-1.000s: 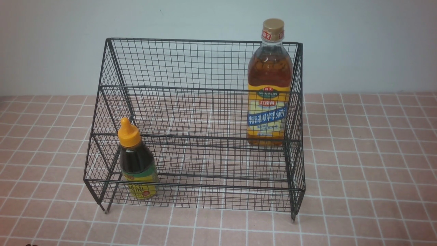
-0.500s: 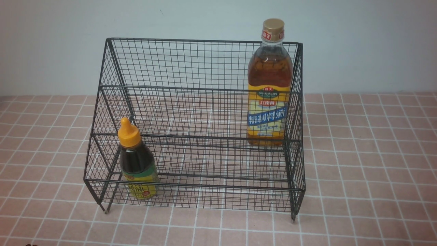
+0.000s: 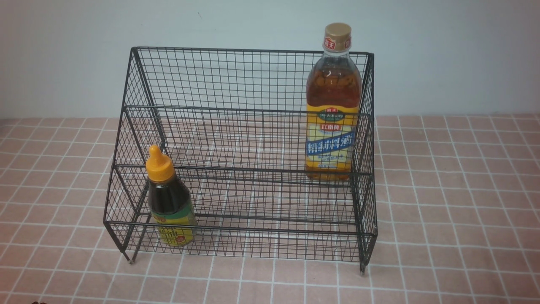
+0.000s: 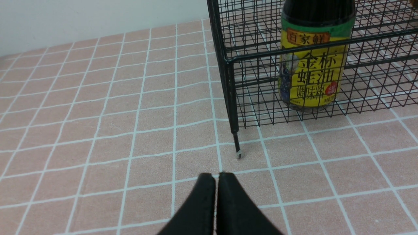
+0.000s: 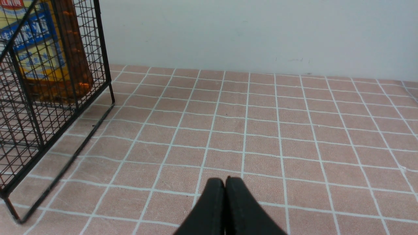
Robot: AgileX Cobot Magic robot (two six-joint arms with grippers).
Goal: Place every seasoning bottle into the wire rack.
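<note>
The black wire rack [image 3: 249,80] stands in the middle of the table. The small dark-sauce bottle [image 3: 168,200] with orange pointed cap stands upright at the left end of the lower tier; it also shows in the left wrist view [image 4: 310,68]. The tall amber bottle [image 3: 333,109] with gold cap stands upright at the right end of the upper tier; it also shows in the right wrist view [image 5: 49,49]. My left gripper [image 4: 217,176] is shut and empty, short of the rack's front left leg. My right gripper [image 5: 225,181] is shut and empty, right of the rack. Only a tip of my left gripper shows in the front view, at the bottom left edge.
The table is covered with a pink tiled cloth [image 3: 455,202]. A pale wall [image 3: 443,55] stands behind the rack. The rack's front left leg [image 4: 237,147] is close ahead of my left gripper. The rack's side frame [image 5: 65,143] runs beside my right gripper.
</note>
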